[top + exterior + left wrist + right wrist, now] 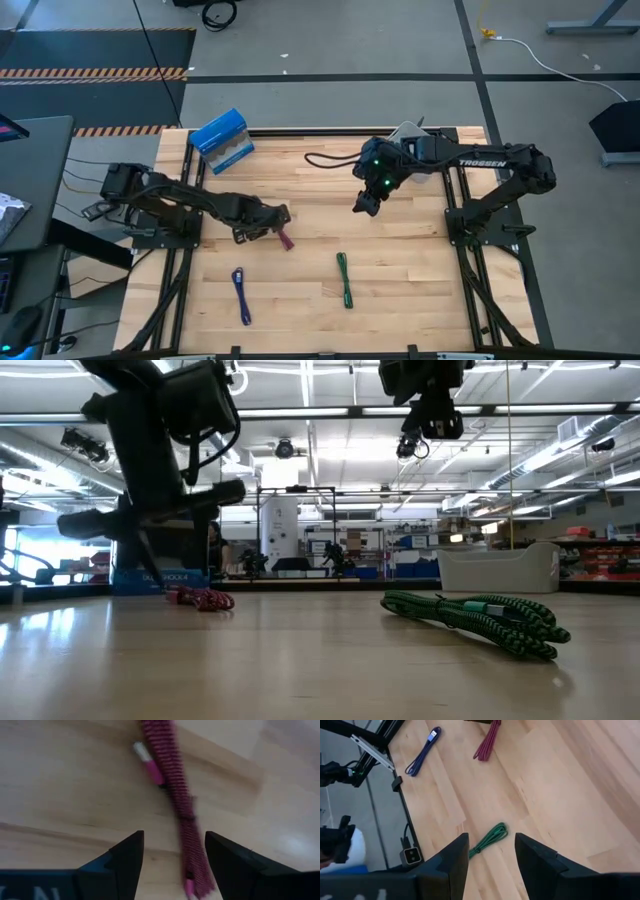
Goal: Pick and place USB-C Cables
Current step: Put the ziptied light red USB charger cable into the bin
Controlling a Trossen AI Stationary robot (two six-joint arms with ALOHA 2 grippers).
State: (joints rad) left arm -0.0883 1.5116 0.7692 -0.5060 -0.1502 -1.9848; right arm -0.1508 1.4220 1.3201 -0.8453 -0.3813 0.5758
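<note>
Maroon cable [175, 785] lies between parted left fingers [127, 857].

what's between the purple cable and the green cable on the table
Nothing: in the high view, only bare wood lies between the purple cable and the green cable. The maroon cable lies farther back, by the left gripper.

Maroon [285, 239], purple-blue [241, 296], green [344, 279] cables flat.

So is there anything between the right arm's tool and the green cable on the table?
Nothing visible. The right tool hangs open above bare wood, and the green cable lies alone nearer the front edge with clear tabletop between them. The maroon cable sits off to the side, at the open left tool.
</note>
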